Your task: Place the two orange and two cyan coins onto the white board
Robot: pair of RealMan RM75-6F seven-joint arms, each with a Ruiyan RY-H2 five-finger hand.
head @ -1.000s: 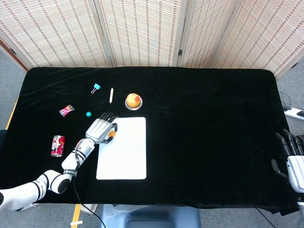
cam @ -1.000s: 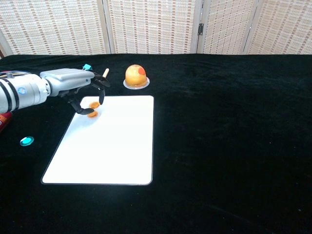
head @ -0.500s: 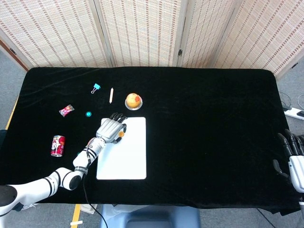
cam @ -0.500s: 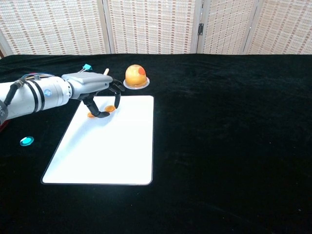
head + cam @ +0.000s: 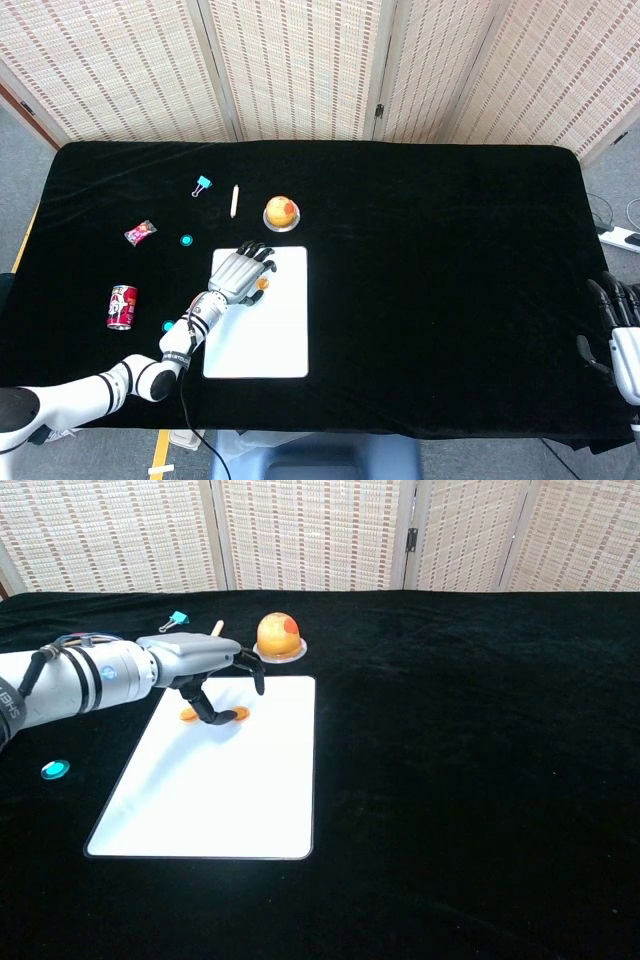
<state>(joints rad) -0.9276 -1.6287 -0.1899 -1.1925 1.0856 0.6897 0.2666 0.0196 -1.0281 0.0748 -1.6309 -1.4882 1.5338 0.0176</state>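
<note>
My left hand (image 5: 205, 665) hovers over the far left part of the white board (image 5: 230, 790), fingers spread, its thumb tip close beside an orange coin (image 5: 238, 715) that lies flat on the board. The head view shows this coin (image 5: 262, 284) just right of the left hand (image 5: 240, 272). A second orange coin (image 5: 188, 715) lies near the board's left edge. One cyan coin (image 5: 186, 240) sits on the black cloth beyond the board, another (image 5: 167, 326) left of it, also seen in the chest view (image 5: 54, 770). My right hand (image 5: 620, 335) hangs at the table's right edge, holding nothing.
An orange fruit on a small dish (image 5: 282, 213) stands just beyond the board. A wooden stick (image 5: 234, 200), a blue binder clip (image 5: 202, 185), a candy wrapper (image 5: 140, 232) and a red can (image 5: 121, 306) lie on the left of the table (image 5: 450, 280).
My left hand moved right across the board's far end, and the orange coin went with it, ending lower, flat on the board. The right hand barely moved.
</note>
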